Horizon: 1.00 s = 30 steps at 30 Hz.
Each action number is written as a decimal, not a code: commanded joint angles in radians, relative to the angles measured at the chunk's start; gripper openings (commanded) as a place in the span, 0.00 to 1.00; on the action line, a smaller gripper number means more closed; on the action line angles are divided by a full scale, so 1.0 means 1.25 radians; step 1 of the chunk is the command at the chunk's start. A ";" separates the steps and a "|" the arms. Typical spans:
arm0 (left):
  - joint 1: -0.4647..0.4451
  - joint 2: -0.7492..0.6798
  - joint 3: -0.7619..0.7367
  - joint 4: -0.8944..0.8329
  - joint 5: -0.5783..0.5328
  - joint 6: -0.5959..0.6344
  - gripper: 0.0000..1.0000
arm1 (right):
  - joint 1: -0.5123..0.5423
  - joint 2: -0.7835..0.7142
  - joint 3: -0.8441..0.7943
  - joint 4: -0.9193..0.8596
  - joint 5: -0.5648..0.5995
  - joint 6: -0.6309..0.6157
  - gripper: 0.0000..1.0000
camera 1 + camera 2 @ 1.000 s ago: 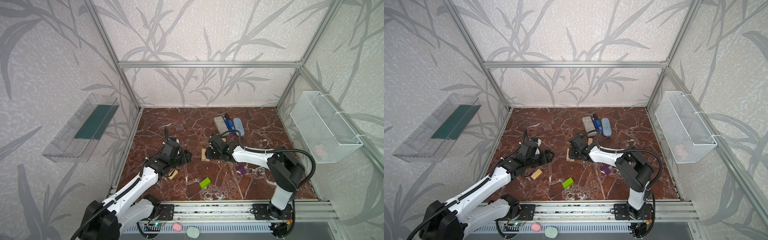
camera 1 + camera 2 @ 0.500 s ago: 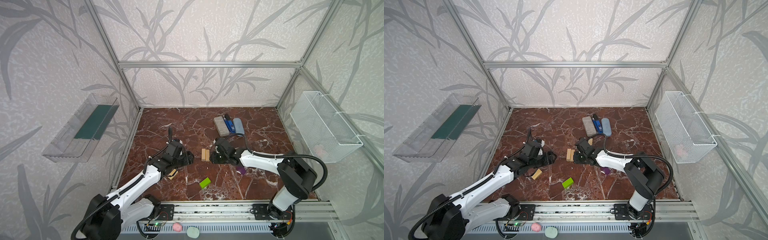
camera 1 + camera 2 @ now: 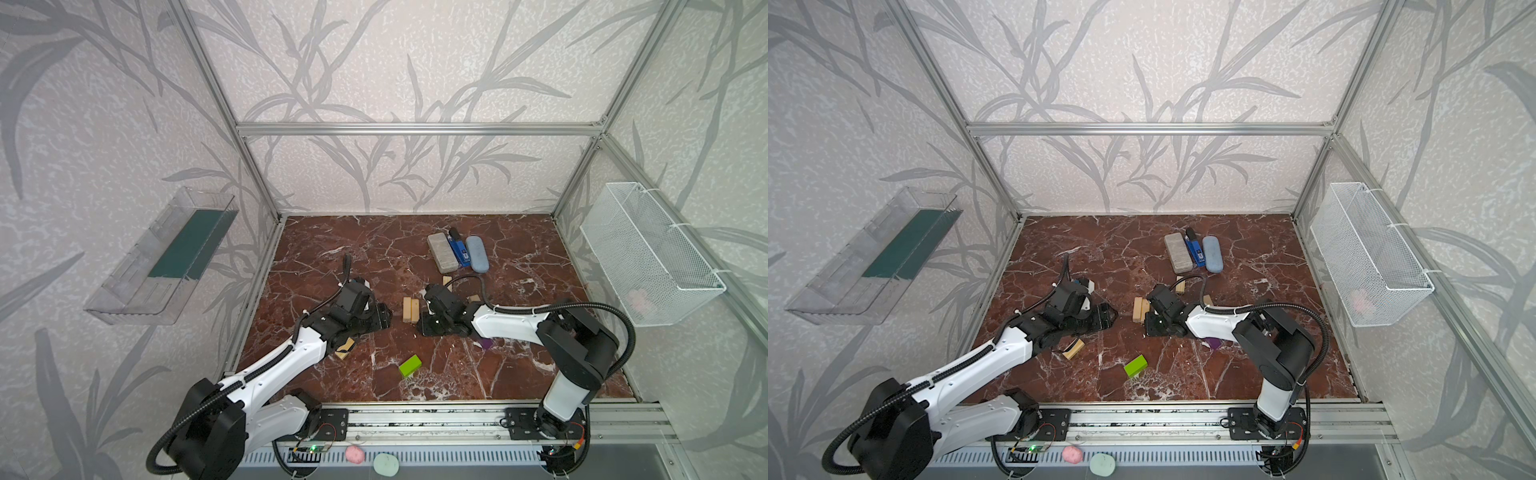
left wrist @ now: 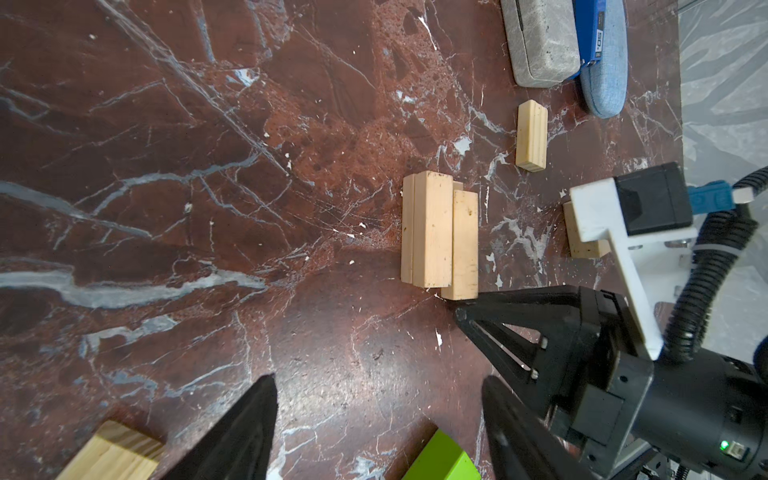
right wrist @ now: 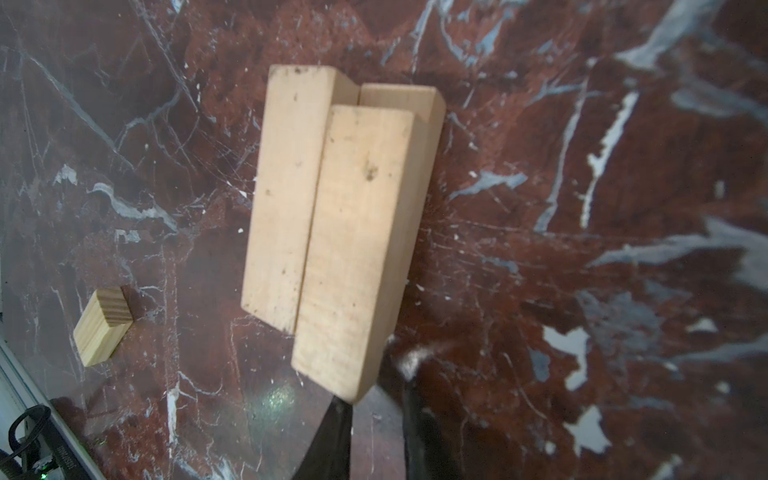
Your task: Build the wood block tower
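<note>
The tower (image 3: 410,309) (image 3: 1140,309) is low: two pale wood blocks side by side on the floor and a third lying along them (image 4: 438,232) (image 5: 332,224). My right gripper (image 3: 423,328) (image 3: 1147,330) (image 5: 374,388) sits just off its near right corner, shut, holding nothing. My left gripper (image 3: 386,320) (image 3: 1111,318) (image 4: 379,380) stands open left of the tower over bare floor. Loose wood blocks lie under the left arm (image 3: 345,349) (image 5: 104,328) and behind the right gripper (image 3: 446,279) (image 4: 531,135). The lime-green block (image 3: 409,365) (image 4: 440,461) and the purple block (image 3: 486,343) lie nearer the front.
A grey slab (image 3: 441,258), a blue tool (image 3: 459,251) and a blue-grey oval case (image 3: 476,259) lie at the back. A wire basket (image 3: 648,257) hangs on the right wall, a clear shelf (image 3: 162,257) on the left. The arms' rail (image 3: 415,419) runs along the front.
My right gripper has drawn back from the tower toward the front, leaving a block on it, and its fingers have closed. My left gripper has moved slightly right toward the tower.
</note>
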 commanded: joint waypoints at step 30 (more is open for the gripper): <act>-0.003 0.001 0.033 -0.010 -0.030 0.009 0.76 | 0.004 0.025 0.032 0.015 0.025 -0.026 0.24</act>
